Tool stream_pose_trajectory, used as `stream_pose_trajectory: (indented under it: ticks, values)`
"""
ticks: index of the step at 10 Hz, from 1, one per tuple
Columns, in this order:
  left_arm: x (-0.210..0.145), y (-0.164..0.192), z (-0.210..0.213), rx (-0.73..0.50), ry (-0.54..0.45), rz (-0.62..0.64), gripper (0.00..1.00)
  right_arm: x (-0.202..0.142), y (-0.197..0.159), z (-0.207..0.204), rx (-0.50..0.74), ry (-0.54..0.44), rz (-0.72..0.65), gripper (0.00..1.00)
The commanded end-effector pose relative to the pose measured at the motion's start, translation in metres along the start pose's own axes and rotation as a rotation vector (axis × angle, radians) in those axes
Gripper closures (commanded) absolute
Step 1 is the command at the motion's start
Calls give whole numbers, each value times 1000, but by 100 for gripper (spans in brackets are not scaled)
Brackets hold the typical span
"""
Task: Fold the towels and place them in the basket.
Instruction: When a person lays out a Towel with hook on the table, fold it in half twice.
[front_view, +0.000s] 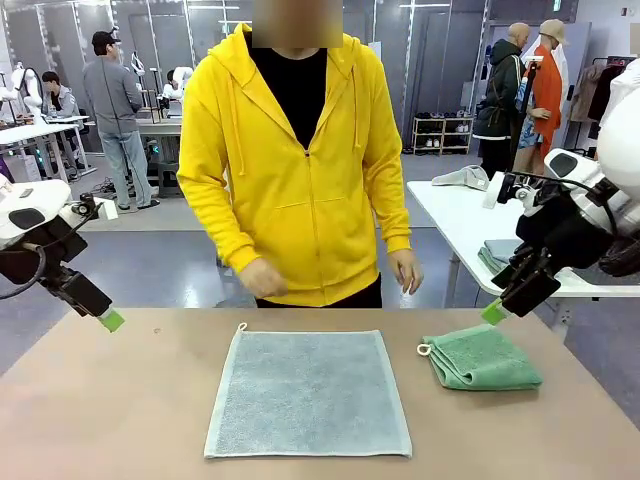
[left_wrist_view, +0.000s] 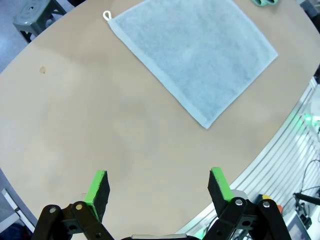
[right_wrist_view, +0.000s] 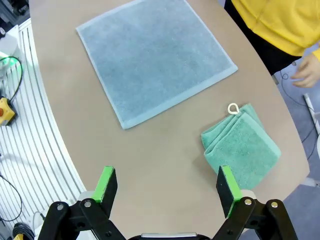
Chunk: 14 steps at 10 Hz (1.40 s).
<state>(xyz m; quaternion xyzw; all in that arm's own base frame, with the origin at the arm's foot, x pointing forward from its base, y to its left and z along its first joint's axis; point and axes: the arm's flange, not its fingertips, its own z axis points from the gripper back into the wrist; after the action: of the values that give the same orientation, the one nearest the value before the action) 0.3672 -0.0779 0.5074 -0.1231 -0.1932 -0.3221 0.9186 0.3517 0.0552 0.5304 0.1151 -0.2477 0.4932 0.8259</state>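
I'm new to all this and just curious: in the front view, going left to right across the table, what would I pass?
Left pincer → flat grey-blue towel → folded green towel → right pincer, which hangs above the green towel's far edge.

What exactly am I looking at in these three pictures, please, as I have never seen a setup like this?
Two robot arms share a brown table with a person in a yellow hoodie. The front picture looks across the table from the robot's side; the other two come from cameras on each wrist, looking down along the green-padded fingers. The left gripper and the right gripper are both open, above the table, holding nothing. On the table lie a pale grey-blue towel, spread flat, and a mint green towel, already folded, to its right.
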Motion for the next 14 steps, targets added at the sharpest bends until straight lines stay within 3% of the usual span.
stream_pose_trajectory:
  ticks: [1, 3, 7, 10, 14]
  values:
    - [0, 0, 0, 0, 0, 0, 0, 0, 0, 0, 0, 0, 0, 0]
    - [-1, -32, -6, -24, 15, -233, 0, 12, 47, -17, 34, 85, 224, 0]
    - [-25, -79, -66, -72, 114, -525, 0, 13, 104, -80, 114, 218, 470, 0]
    - [-33, -112, -114, -134, 111, -671, 0, 9, 129, -130, 120, 285, 573, 0]
    - [-28, -141, -183, -102, 214, -798, 0, -6, 141, -186, 82, 332, 619, 0]
